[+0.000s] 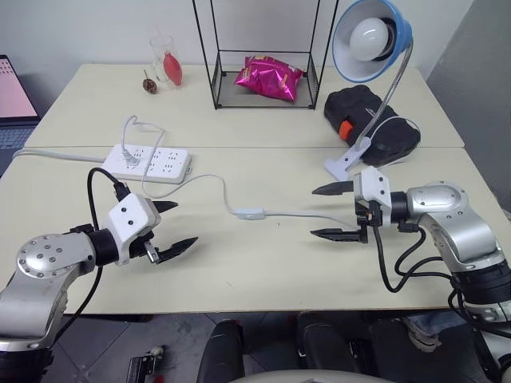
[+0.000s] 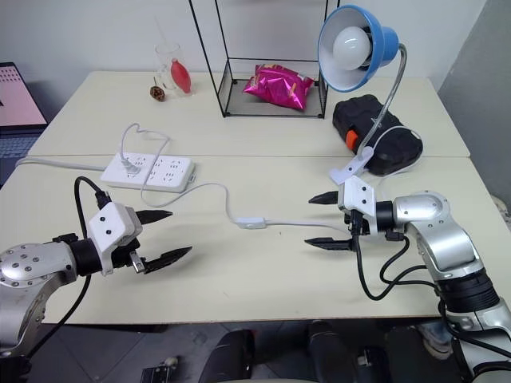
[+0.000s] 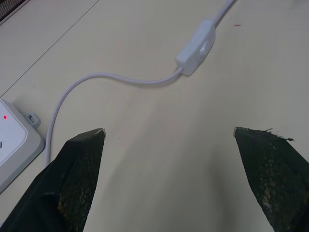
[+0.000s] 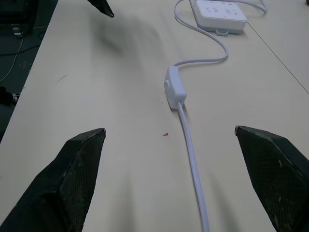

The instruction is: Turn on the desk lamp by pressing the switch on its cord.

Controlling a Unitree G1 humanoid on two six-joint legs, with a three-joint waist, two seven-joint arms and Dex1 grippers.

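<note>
A: Where's the switch (image 1: pixel 250 213)?

B: Flat on the surface (image 1: pixel 263 271), mid-cord (image 1: pixel 299 215), between both hands, long axis left to right.

A: Which hand is closer?

B: The right hand (image 1: pixel 330 211), I'd judge; the switch lies to its left. The left hand (image 1: pixel 172 227) sits slightly farther. Both are spread wide, empty.

A: Anything unclear?

B: The lamp (image 1: pixel 371 38) looks unlit; the switch's button is hard to make out.

White power strip (image 1: pixel 148 162), pink snack bag (image 1: pixel 268 77) in wire rack (image 1: pixel 263 48), black case (image 1: pixel 371 124), glass (image 1: pixel 162 60)
</note>
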